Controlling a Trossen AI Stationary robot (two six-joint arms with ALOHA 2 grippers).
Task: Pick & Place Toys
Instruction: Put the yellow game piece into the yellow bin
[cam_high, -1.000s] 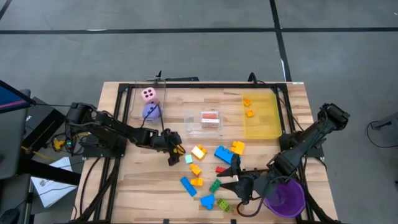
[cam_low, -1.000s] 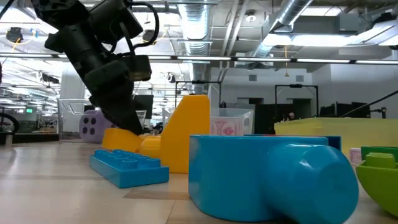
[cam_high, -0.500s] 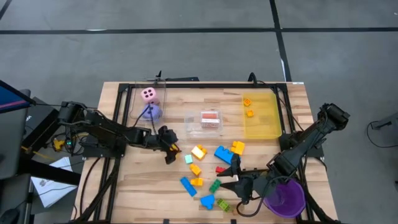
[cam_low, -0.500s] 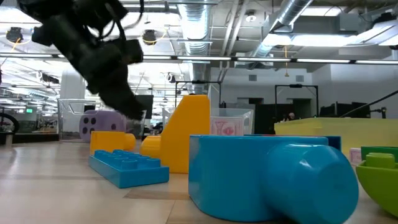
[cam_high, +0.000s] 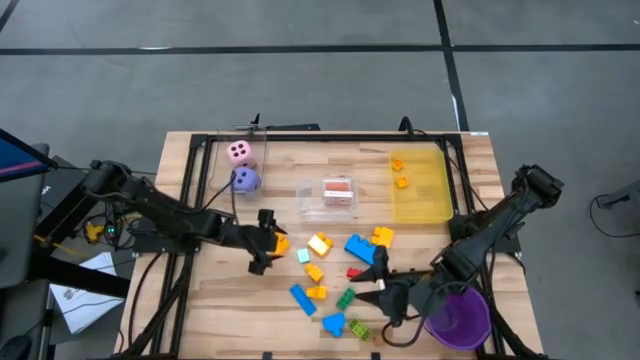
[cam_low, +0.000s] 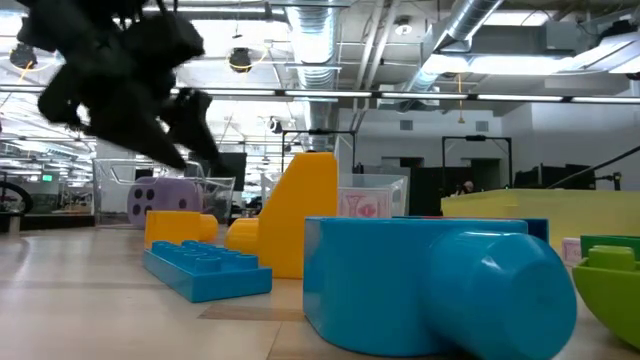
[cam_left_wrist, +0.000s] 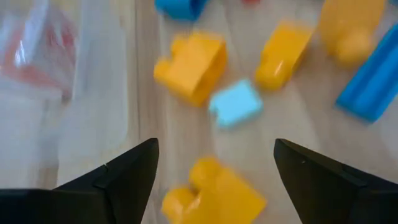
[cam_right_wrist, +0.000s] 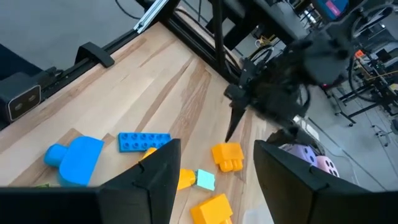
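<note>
Two bricks (cam_high: 399, 172) lie in the yellow bin (cam_high: 421, 188); most bricks (cam_high: 334, 272) are on the table. Left gripper (cam_high: 263, 254) hovers wide open over an orange brick (cam_left_wrist: 211, 195), holding nothing; right gripper (cam_high: 373, 284) is part open, empty.

Clear bin (cam_left_wrist: 37, 56) blurred, cut off; green brick (cam_low: 610, 290) cropped.

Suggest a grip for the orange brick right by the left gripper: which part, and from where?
Come straight down on the orange brick and close across its body, not the stud end. It lies flat on the table with bare wood on all sides, apart from the light blue brick. The left gripper, open, already hangs beside it, so probably only a short shift is needed.
</note>
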